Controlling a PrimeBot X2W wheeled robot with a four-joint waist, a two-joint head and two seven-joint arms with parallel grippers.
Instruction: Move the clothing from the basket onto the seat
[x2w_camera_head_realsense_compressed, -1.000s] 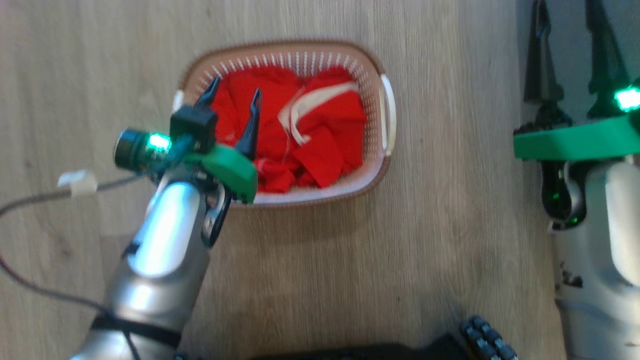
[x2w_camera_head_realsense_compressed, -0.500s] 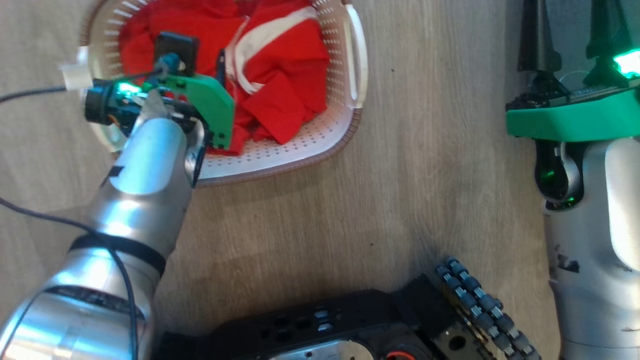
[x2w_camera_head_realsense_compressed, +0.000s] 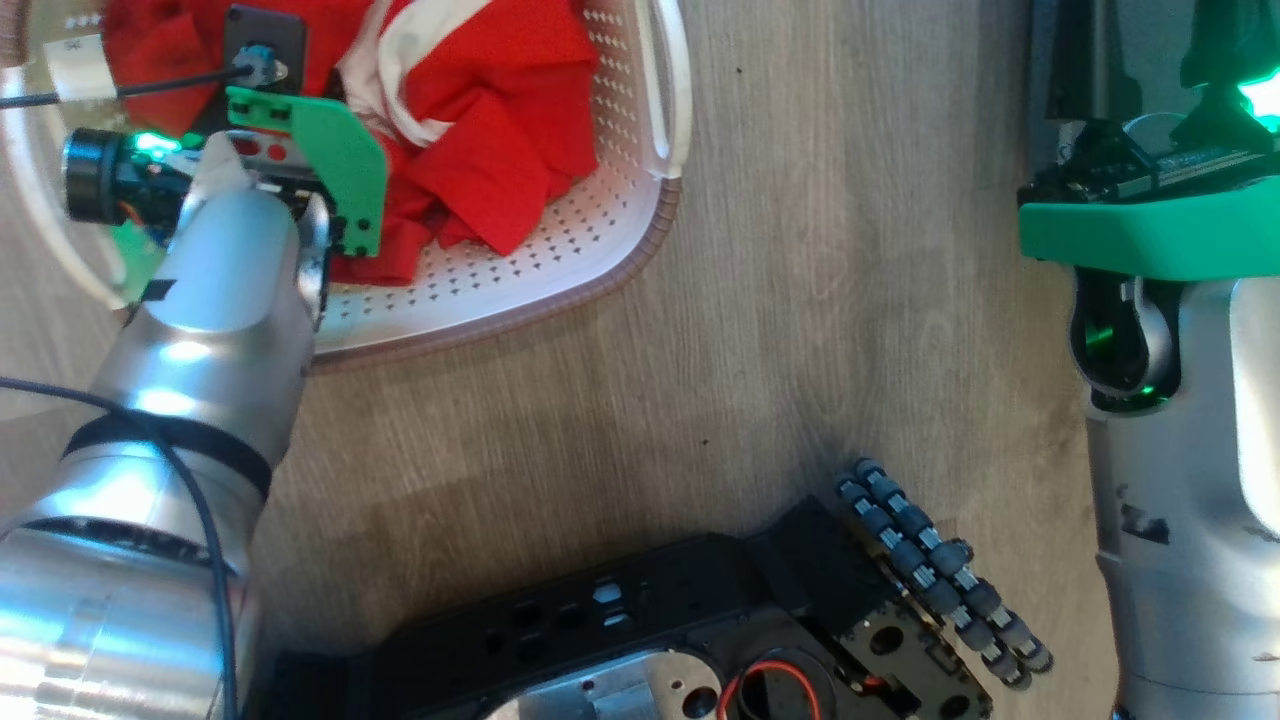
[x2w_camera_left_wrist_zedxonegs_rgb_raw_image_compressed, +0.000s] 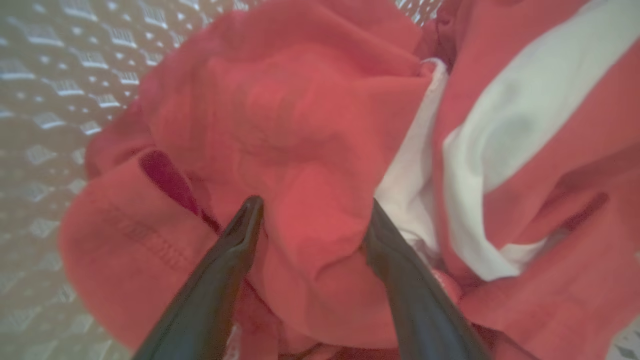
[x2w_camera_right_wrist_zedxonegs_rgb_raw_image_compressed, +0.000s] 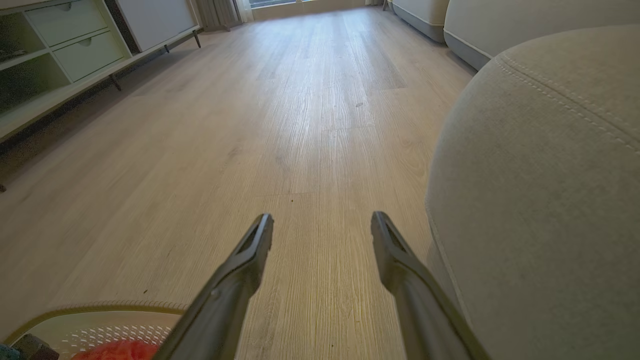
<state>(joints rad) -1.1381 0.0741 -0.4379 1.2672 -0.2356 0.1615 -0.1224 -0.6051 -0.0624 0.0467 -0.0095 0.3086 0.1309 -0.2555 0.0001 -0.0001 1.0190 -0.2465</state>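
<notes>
The cream basket (x2w_camera_head_realsense_compressed: 560, 285) stands on the wooden floor at the upper left of the head view, holding the red clothing (x2w_camera_head_realsense_compressed: 490, 150) with its white trim. My left arm (x2w_camera_head_realsense_compressed: 230, 280) reaches down into it. In the left wrist view my left gripper (x2w_camera_left_wrist_zedxonegs_rgb_raw_image_compressed: 314, 207) is open, and its fingertips press into the clothing (x2w_camera_left_wrist_zedxonegs_rgb_raw_image_compressed: 300, 125) with a red fold bulging between them. My right gripper (x2w_camera_right_wrist_zedxonegs_rgb_raw_image_compressed: 322, 220) hangs open over bare floor, nothing between its fingers. The grey seat (x2w_camera_right_wrist_zedxonegs_rgb_raw_image_compressed: 545, 190) is just to its right. The basket's rim (x2w_camera_right_wrist_zedxonegs_rgb_raw_image_compressed: 95, 307) shows at the lower left.
My black base with its roller wheel (x2w_camera_head_realsense_compressed: 940, 570) sits at the bottom of the head view. A cable (x2w_camera_head_realsense_compressed: 130, 88) crosses the basket's left side. A low white cabinet (x2w_camera_right_wrist_zedxonegs_rgb_raw_image_compressed: 75, 45) stands far left, and another sofa (x2w_camera_right_wrist_zedxonegs_rgb_raw_image_compressed: 500, 20) at the back right.
The head camera has tilted, shifting the basket up and left in the picture. My left gripper has gone down into the clothing, its fingers now hidden under the wrist. The right arm has moved down.
</notes>
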